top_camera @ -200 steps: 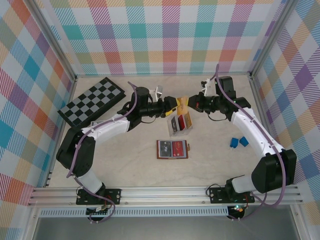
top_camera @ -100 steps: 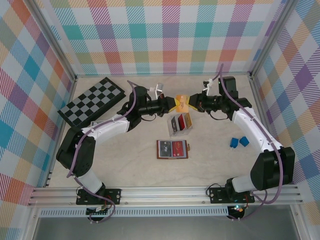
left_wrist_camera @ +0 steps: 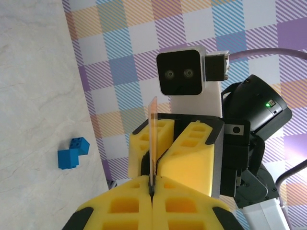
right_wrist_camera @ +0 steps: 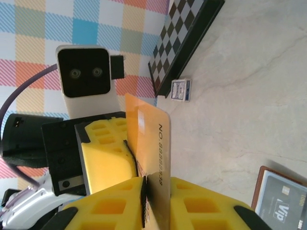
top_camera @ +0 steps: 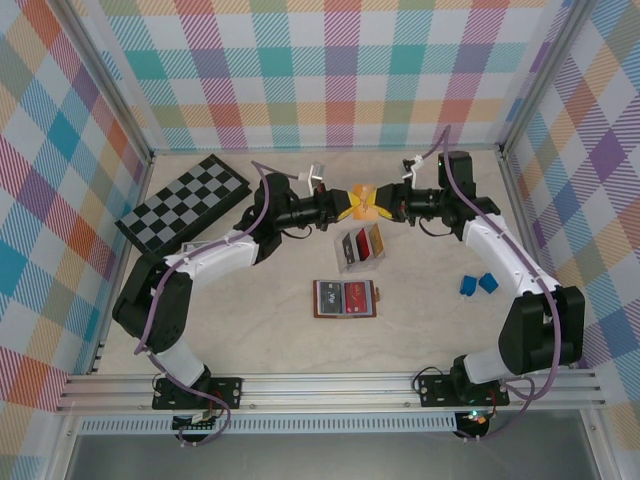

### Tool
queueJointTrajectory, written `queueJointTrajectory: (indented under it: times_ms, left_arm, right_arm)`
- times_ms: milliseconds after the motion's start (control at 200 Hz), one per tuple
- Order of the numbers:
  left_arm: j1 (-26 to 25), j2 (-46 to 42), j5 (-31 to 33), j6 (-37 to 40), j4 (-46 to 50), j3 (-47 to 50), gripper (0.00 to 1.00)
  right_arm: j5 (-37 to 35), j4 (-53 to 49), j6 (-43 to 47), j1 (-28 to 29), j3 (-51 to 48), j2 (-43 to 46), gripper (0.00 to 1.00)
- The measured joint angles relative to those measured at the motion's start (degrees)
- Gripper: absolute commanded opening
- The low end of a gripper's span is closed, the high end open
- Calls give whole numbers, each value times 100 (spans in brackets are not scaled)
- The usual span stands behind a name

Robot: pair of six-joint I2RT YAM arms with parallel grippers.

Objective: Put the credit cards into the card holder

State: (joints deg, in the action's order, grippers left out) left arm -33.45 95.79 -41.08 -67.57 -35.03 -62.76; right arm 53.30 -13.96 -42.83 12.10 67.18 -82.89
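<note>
Progress partial: left pincer [left_wrist_camera: 152,184] clamps tan card [left_wrist_camera: 153,139] mid-air; right pincer [right_wrist_camera: 145,184] grip unclear; card holder [top_camera: 345,298] open, more cards [top_camera: 372,243] lie in tray [top_camera: 338,252].

checkerboard [top_camera: 183,205] left, perhaps a small pack [right_wrist_camera: 181,90] beside it, blue blocks [top_camera: 476,285] right.
</note>
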Motion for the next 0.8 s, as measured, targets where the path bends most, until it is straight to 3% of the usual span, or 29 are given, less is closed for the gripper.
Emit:
queueJointTrajectory:
  times_ms: [50,140,195,305,425,530,685,800]
  left_arm:
    - [0,24,-2,-44,-39,17,3]
    - [2,33,0,-52,-81,79,16]
    - [0,31,26,46,96,98,32]
    - [0,-87,323,549,1128,120,50]
    - [0,-437,1115,1257,2865,140,55]
    - [0,-761,1770,1742,4065,367,57]
    - [-79,-863,2323,2098,5062,916,58]
    - [-181,-758,2435,2225,5447,1145,56]
  right_arm:
    - [42,37,-31,-7,0,0,8]
    - [31,-52,55,-4,0,0,4]
    - [-50,-188,188,2,0,15,2]
    - [-535,-719,527,39,-26,157,5]
    - [-1353,-1305,938,212,-376,525,5]
    - [-2256,-1784,1222,831,-743,688,5]
    - [-3401,-2094,1222,1978,-1318,643,5]
    - [-3936,-2155,1137,2299,-1558,483,5]
